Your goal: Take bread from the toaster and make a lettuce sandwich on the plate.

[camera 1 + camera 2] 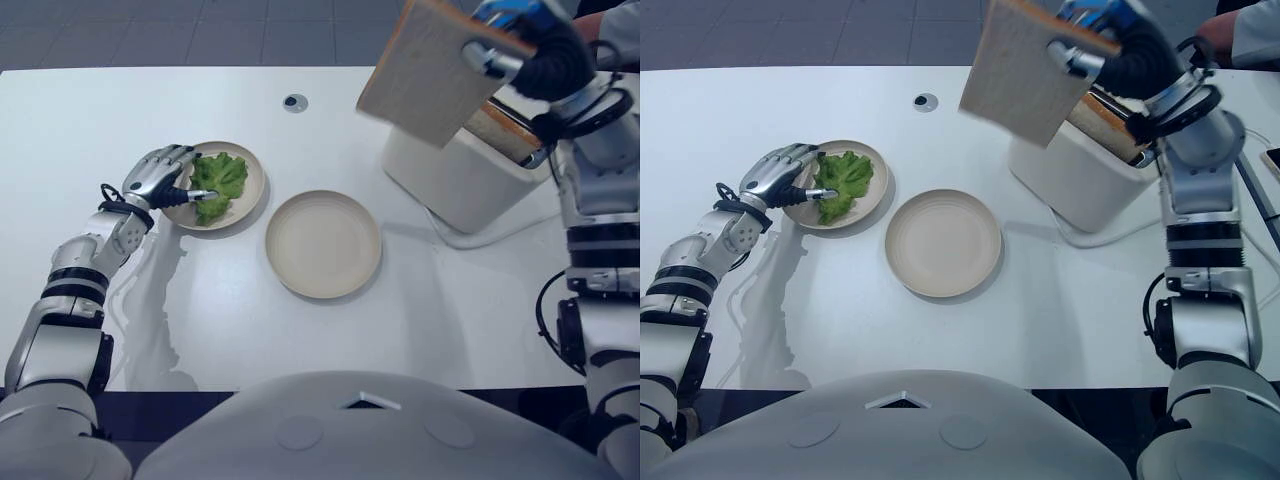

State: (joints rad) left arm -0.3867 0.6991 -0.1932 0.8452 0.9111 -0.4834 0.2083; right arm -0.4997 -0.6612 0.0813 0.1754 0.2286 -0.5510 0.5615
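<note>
Green lettuce (222, 178) in dish (252, 200), left hand open; right hand (548, 52) clamps bread (425, 72) over toaster (455, 178).

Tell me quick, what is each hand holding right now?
Left hand: at the lettuce, open, not gripping it.
Right hand: closed on a bread slice above the toaster.

Both head-mounted eyes look forward and down at the same white table (200, 320), viewpoints slightly offset sideways.

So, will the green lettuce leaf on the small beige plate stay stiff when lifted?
Probably floppy: the ruffled green lettuce leaf lies crumpled on its small beige plate. Likely light, with thin frilly edges that may tear.
</note>
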